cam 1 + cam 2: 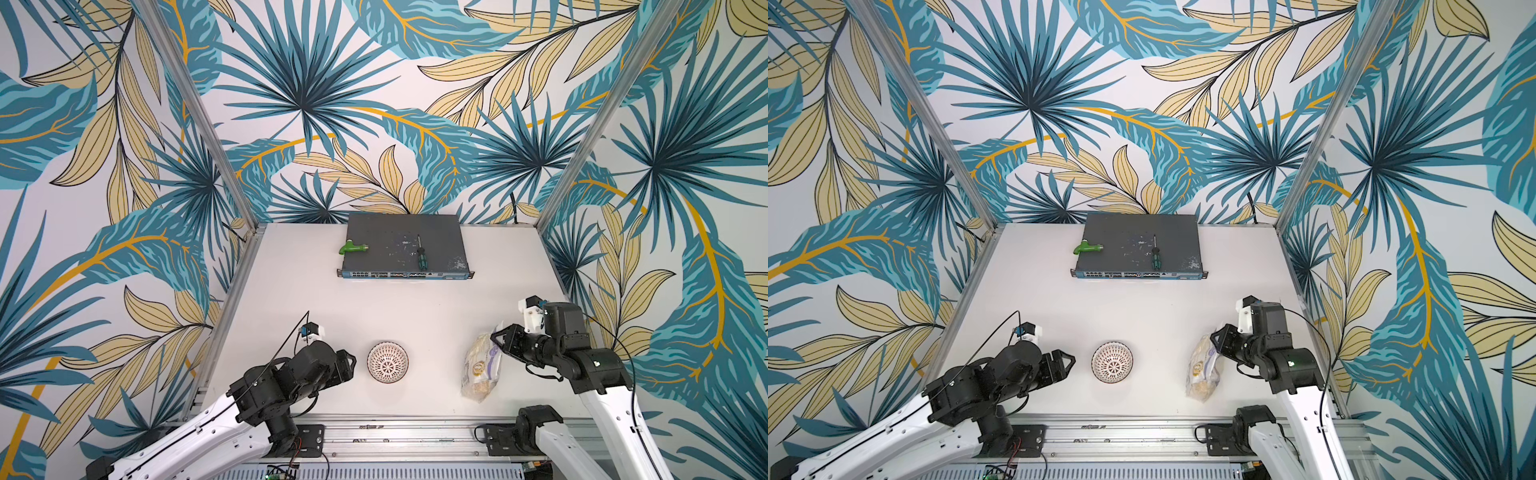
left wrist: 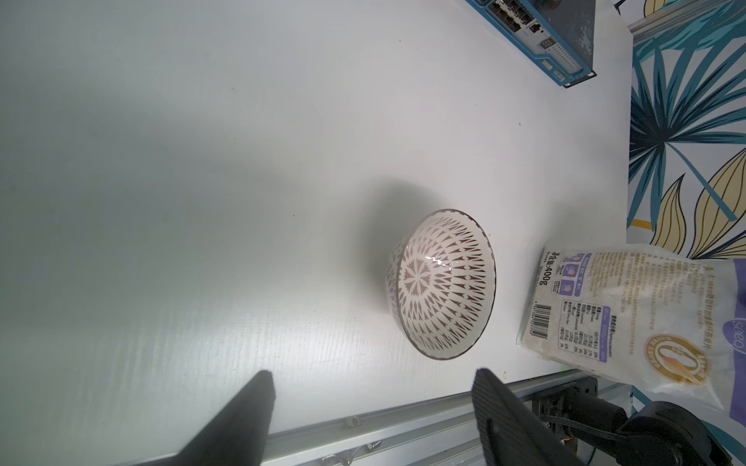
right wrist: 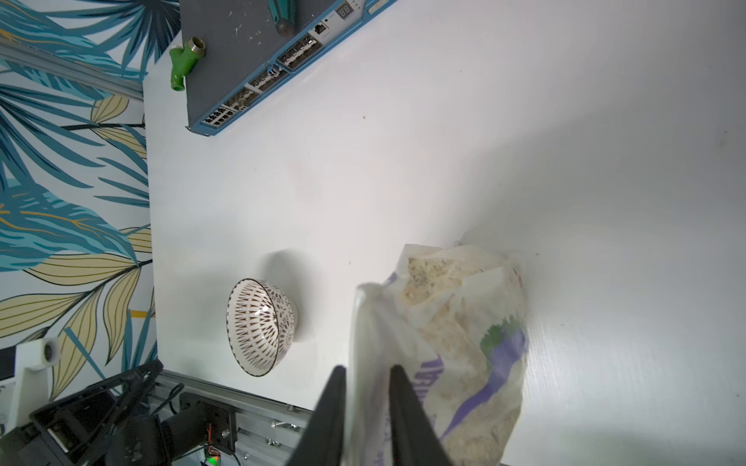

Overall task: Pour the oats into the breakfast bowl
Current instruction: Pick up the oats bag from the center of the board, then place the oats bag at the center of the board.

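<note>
One bag of oats (image 1: 482, 365) stands slumped on the white table (image 1: 374, 307), near the front edge and to the right of the bowl (image 1: 387, 361), with a clear gap between them. Its thin plastic looks soft and crinkly, and the pale flakes have settled low, so it will likely sag and shift when lifted. The upper film seems the best place to hold it, with a second hold lower down for tipping. The right gripper (image 3: 368, 369) is pinched closed on that upper edge. The left gripper (image 2: 373, 374) sits near the empty, upright bowl, jaws wide apart and holding nothing. At the back lies a network switch (image 1: 405, 249) carrying a screwdriver (image 1: 421, 253) and a green pipe fitting (image 1: 352, 248).
</note>
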`<action>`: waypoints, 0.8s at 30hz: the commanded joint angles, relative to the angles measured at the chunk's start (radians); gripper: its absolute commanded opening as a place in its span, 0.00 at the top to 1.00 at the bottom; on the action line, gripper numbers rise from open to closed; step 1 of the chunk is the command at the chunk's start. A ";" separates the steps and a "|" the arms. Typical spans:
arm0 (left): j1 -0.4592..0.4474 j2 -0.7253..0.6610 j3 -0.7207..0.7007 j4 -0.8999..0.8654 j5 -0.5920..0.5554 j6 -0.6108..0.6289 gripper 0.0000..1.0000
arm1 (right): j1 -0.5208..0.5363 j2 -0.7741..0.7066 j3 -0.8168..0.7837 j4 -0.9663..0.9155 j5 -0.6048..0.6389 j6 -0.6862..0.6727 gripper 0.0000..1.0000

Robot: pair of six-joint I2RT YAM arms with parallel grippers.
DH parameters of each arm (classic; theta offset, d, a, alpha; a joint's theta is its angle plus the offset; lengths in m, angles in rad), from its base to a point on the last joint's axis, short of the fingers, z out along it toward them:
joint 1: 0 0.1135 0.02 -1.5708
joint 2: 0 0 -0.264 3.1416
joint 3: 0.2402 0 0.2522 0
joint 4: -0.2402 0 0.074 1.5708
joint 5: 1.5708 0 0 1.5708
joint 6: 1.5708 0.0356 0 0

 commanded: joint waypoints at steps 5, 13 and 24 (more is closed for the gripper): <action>-0.004 0.026 0.062 0.023 -0.010 0.012 0.19 | 0.087 0.128 0.115 0.155 -0.011 0.007 1.00; -0.003 0.112 0.155 0.048 0.002 0.051 0.19 | 0.215 0.272 0.236 0.351 0.067 0.090 1.00; -0.003 0.168 0.220 0.067 -0.007 0.050 0.20 | 0.278 0.353 0.297 0.437 0.126 0.185 1.00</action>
